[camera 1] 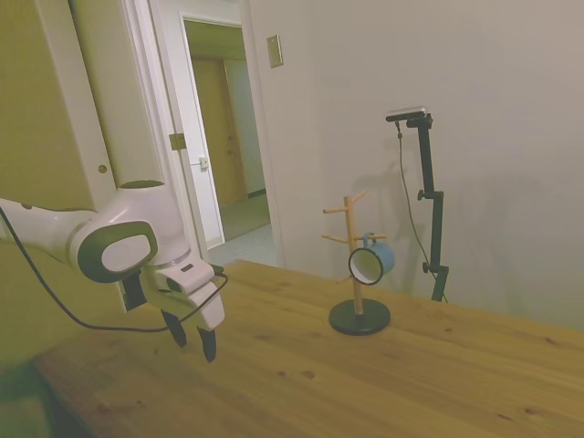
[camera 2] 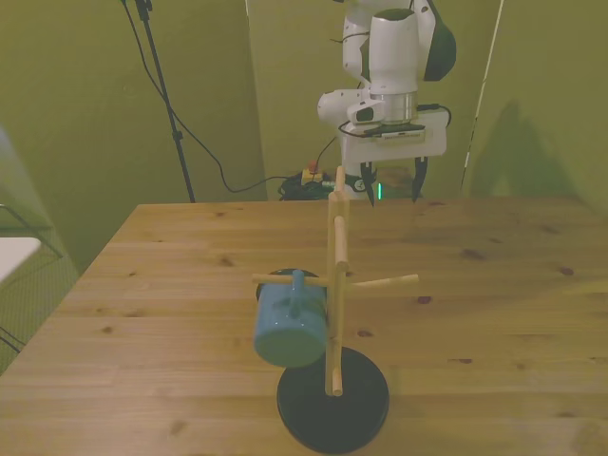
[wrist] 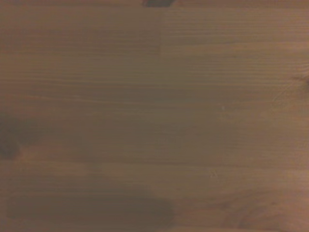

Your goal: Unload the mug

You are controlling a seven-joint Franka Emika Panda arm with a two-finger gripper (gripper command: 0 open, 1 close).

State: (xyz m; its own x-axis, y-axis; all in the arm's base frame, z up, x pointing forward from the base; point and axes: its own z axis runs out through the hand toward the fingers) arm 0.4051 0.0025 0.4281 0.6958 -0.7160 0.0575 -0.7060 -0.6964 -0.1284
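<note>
Mug [camera 2: 288, 330] hangs, handle hooked on a peg of the wooden stand [camera 2: 334, 285], while the gripper [camera 2: 391, 186] hovers empty, fingers apart, above bare table [camera 2: 171, 285] well behind it, so the reach runs straight across toward the stand.

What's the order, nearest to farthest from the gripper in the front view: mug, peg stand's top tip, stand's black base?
1. Top tip of the wooden peg stand: toward the front view's left of the open gripper.
2. Mug: hanging on a peg on the front view's left of the post.
3. Black round base: on the table, at the near edge.
</note>
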